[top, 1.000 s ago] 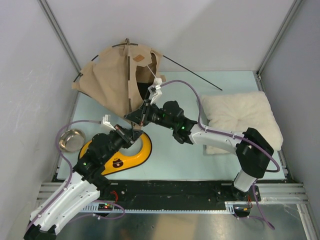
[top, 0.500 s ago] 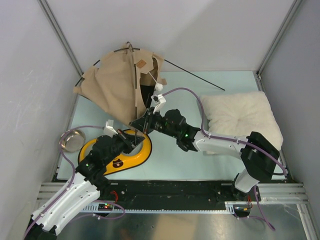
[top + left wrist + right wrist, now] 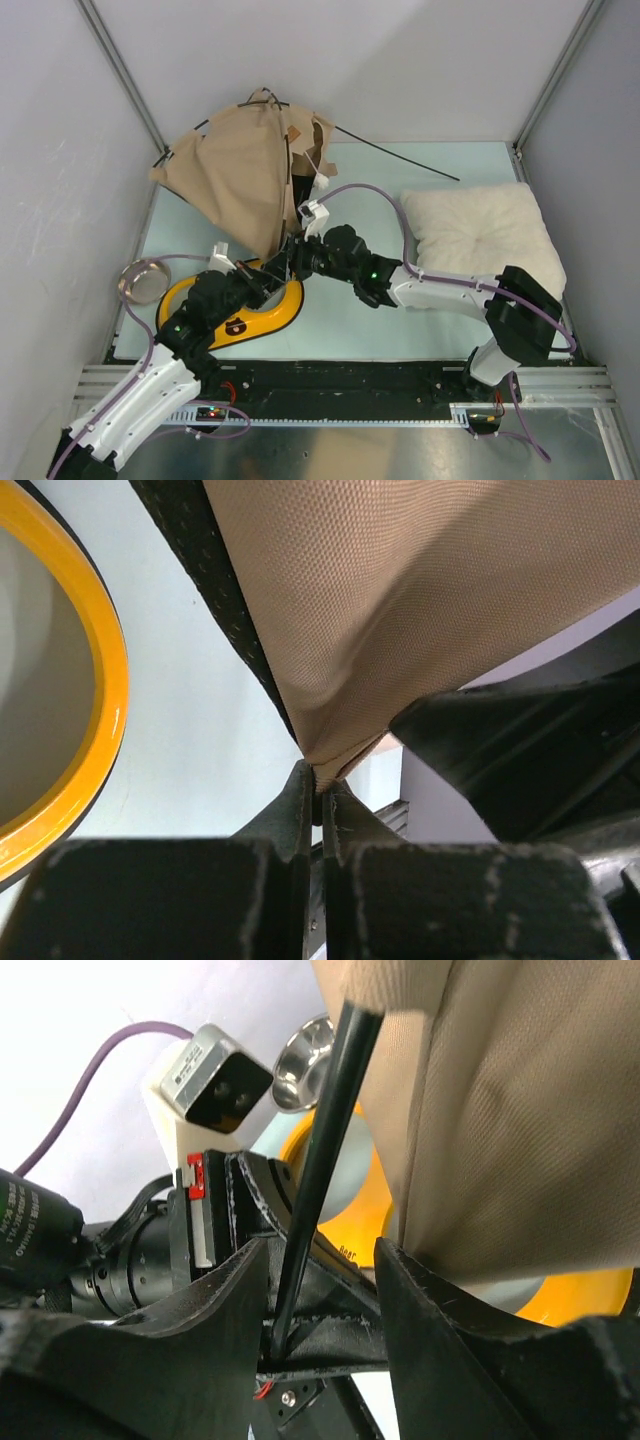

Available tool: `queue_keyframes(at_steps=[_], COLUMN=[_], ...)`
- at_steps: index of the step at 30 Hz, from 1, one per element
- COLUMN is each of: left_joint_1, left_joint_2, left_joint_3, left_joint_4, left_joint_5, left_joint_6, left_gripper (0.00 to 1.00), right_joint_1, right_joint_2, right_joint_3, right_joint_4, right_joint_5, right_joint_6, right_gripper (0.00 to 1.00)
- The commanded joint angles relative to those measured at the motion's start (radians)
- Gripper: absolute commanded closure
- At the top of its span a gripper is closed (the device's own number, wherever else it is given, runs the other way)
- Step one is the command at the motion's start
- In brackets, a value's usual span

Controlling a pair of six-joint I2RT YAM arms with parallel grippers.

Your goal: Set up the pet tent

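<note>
From above, the tent (image 3: pixel 235 180) sits at the back left of the table (image 3: pixel 350 310). It is slumped and leaning, and its near hem comes down to the yellow feeder (image 3: pixel 270 315). Both arms meet at that hem, the left end effector (image 3: pixel 265 284) just beside the right end effector (image 3: pixel 287 263). The pillow (image 3: pixel 480 235) lies well apart on the right.

In the left wrist view, the left end effector is closed on a corner of the tan fabric, which bunches to a point between its fingertips (image 3: pixel 305 790). The feeder rim curves along the left edge.

In the right wrist view, the right end effector's jaws stand apart around a black pole (image 3: pixel 325 1150). The pole runs down between them without being clamped, and the fabric hangs just to its right.

The step appears to be spreading this corner so that the pole stands out from the cloth. To do it well, the left pinch should act as a firm anchor and pull the hem gently taut, not yank it. The right should close again on the bare pole, catching no fabric. It can then steer the pole's foot outward in a slow arc, clear of the feeder.
</note>
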Motion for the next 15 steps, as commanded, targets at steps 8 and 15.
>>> queue_keyframes(at_steps=[8, 15], left_joint_1=[0.047, 0.070], left_joint_2=[0.026, 0.043], left_joint_3=[-0.025, -0.035], left_joint_4=[0.006, 0.006], left_joint_5=[0.092, 0.112], left_joint_6=[-0.028, 0.006], left_gripper=[1.00, 1.00], right_joint_1=[0.018, 0.020], right_joint_2=[-0.070, -0.098], right_joint_3=[-0.009, -0.031], right_joint_4=[-0.119, -0.114], right_joint_5=[0.026, -0.009], right_joint_6=[0.000, 0.011], right_gripper=[0.44, 0.46])
